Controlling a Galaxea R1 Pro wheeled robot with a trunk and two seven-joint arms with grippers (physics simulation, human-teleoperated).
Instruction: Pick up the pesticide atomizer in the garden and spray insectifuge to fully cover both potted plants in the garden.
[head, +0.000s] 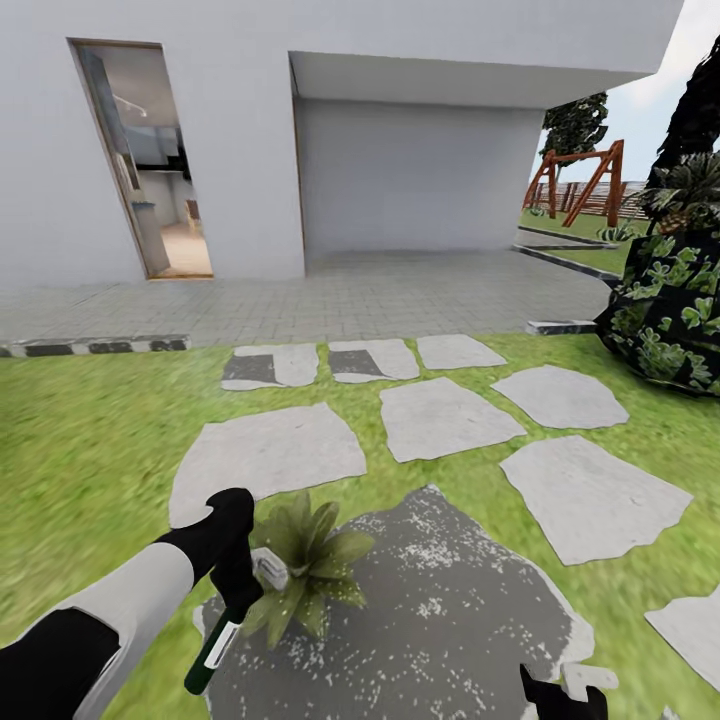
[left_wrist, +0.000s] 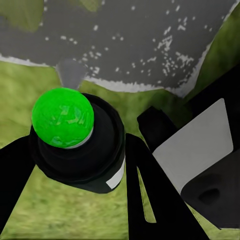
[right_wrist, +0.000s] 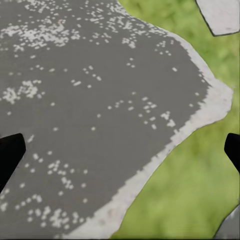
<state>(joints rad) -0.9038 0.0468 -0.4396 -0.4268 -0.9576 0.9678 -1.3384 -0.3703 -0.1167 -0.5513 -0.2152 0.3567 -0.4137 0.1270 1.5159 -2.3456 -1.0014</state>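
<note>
On the lawn (head: 90, 440), a dark wet slab (head: 450, 610) bore one potted plant (head: 305, 560), where the left gripper (head: 237, 585), clamped on the atomizer (head: 225, 625), should sweep its nozzle over every leaf, while the right gripper (right_wrist: 120, 150) hung wide open, empty.

The dark green-black plastic spray bottle (head: 213, 648) looks smooth, its bright green ball (left_wrist: 63, 117) glossy with faint mottling. The left arm's black gripper (head: 237, 578) is matt. The big dark grey stone slab (head: 450, 620) looks rough and white-speckled; the pale slabs (head: 268, 455) are matt. The red-brown swing frame (head: 580, 185) looks wooden.
</note>
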